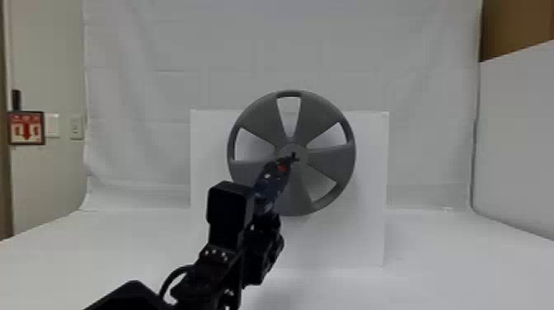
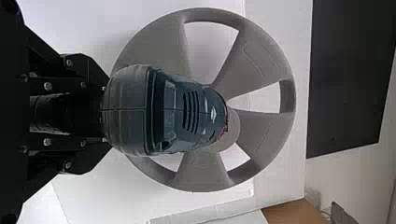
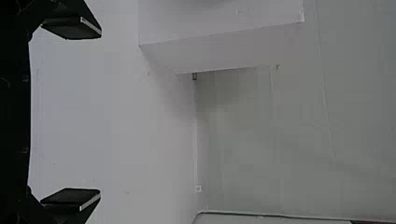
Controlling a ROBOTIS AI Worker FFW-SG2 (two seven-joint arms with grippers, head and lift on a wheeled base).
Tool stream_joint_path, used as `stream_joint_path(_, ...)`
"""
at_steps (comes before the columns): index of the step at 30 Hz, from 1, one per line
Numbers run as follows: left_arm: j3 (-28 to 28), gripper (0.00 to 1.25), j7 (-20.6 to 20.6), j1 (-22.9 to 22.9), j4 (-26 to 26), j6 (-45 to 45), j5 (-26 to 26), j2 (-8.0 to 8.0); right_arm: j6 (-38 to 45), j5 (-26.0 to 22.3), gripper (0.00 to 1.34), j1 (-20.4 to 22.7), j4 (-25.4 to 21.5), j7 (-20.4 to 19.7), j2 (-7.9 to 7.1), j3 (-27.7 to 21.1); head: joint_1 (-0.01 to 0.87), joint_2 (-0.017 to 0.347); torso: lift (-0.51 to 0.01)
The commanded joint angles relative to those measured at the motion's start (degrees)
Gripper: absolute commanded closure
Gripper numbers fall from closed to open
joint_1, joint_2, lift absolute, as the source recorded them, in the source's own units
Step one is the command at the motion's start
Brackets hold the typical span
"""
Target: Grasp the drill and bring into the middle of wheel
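The left end effector point(image 1: 264, 220) clamps the dark-blue, round-backed drill point(image 1: 270, 183), the right end effector point(image 3: 95, 114) spread apart.

Plain grey wheel point(image 1: 329, 158); blue-black drill point(image 1: 268, 185)

A white sheet point(image 1: 165, 49) hangs behind the white counter point(image 1: 433, 247), with a red sign point(image 1: 26, 128) on the pale wall point(image 1: 49, 74) to the left.
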Motion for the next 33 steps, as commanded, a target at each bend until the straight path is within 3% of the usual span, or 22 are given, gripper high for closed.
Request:
stream_joint_path(1,0.17,1.21,0.0,0.0,0.08,-0.08,-0.01,-0.09,0.0,0.09,0.1,0.0,0.0,0.0,0.09,0.0,0.054,0.031,-0.403)
stream_joint_path(25,0.34,1.21,-0.08,0.44,-0.01,-0.87,0.26,-0.26,0.0,0.09,0.1,-0.09,0.0,0.0,0.09,0.0,0.054,0.031,-0.403)
stream_joint_path(33,1.49,1.21,-3.69,2.55,-1.41,-3.5,0.43,-0.17,0.0,0.09,0.1,0.09,0.0,0.0,0.26,-0.27,0.054,0.031,-0.403)
